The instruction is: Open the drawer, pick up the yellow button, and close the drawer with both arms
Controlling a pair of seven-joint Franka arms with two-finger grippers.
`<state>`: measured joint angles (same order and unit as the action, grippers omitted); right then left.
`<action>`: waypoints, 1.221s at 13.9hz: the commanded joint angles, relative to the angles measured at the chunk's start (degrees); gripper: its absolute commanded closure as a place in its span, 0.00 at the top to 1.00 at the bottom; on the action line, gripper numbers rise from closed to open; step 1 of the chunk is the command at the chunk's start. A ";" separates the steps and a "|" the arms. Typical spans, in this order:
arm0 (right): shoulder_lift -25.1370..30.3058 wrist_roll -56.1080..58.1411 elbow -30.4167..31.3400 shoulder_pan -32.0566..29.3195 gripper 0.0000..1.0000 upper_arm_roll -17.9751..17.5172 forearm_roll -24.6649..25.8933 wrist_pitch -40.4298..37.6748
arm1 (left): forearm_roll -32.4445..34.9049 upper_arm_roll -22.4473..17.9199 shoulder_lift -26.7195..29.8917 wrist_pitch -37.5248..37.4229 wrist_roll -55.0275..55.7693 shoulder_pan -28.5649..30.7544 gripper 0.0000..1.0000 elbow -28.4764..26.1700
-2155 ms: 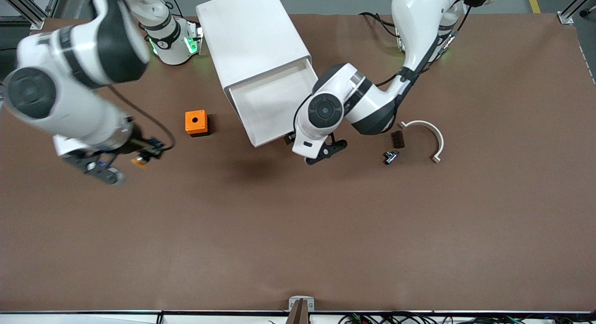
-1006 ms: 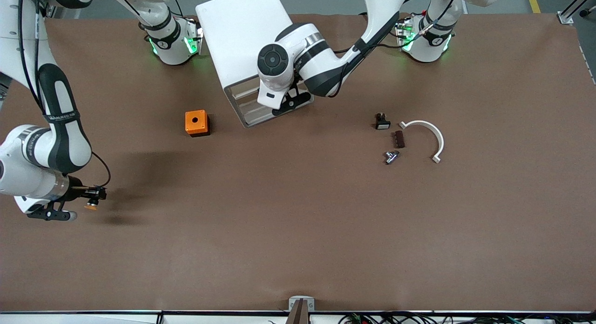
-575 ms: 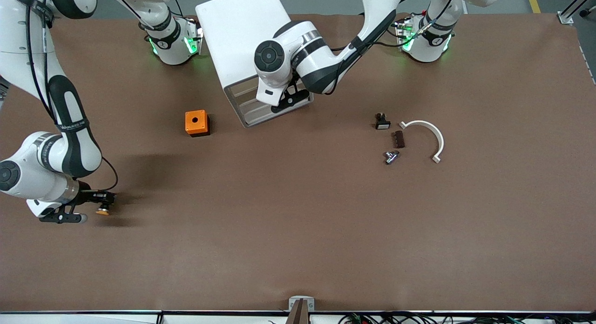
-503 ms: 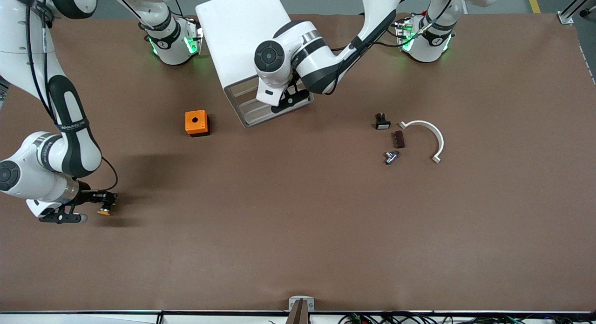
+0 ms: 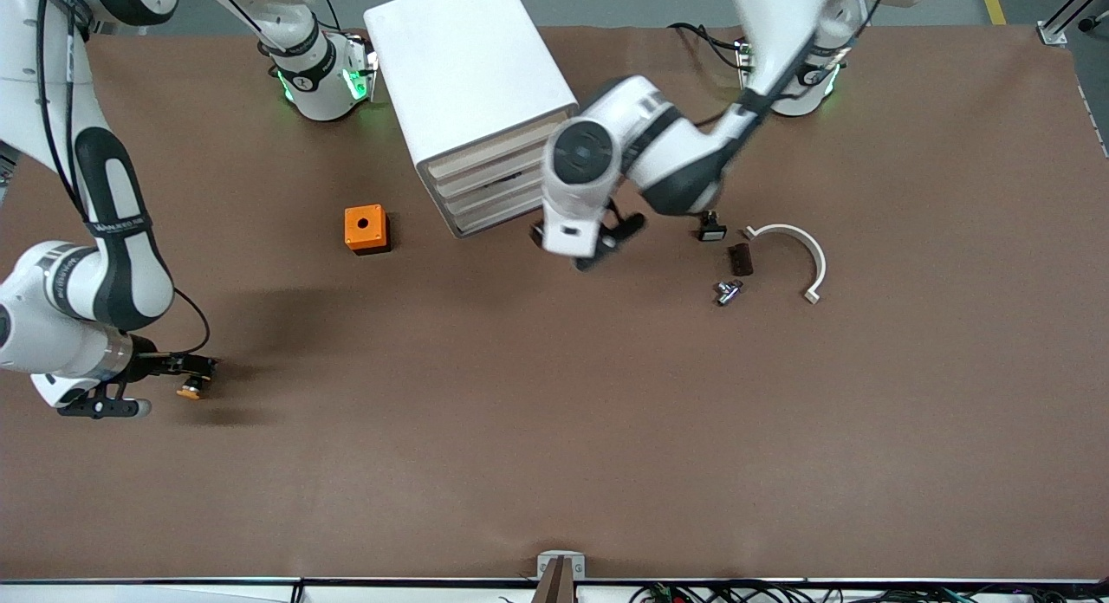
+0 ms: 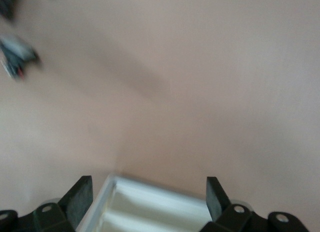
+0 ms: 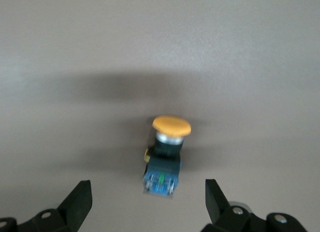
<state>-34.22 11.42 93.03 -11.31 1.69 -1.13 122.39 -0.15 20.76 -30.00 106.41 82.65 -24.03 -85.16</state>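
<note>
Two claws stand wide and empty: the right claw [image 5: 165, 379] hovers above the button [image 5: 189, 390], seemingly lying released on the tabletop [image 5: 554, 430] at eight o'clock; the left claw [image 5: 598, 243] hangs beside the shut drawer [image 5: 485, 154].

Even overhead light is bathing the tabletop [image 5: 554, 430]; soft shadows are pooling below both arms, and motion blur is smearing the left wrist view.

No text I can read for sure; the lettering on my right arm [image 5: 117, 226] band is too small.
</note>
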 commanded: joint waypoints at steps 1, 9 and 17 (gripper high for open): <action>7.13 -5.76 -0.65 0.40 1.00 -0.81 -0.71 -10.20 | 3.30 0.68 3.79 -2.52 -4.67 8.79 1.00 0.26; 21.72 -14.22 -2.33 4.01 1.00 -0.81 -0.54 -27.62 | 7.00 0.60 11.62 -12.18 -35.60 28.06 1.00 4.74; 26.92 -13.88 -6.02 7.35 1.00 -0.81 -0.01 -34.23 | 8.94 -4.05 23.65 -17.99 -63.46 31.50 1.00 -0.34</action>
<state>-6.83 -1.52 87.98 -4.15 0.74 -1.20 89.05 8.75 18.71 -11.91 88.55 26.20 7.11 -80.63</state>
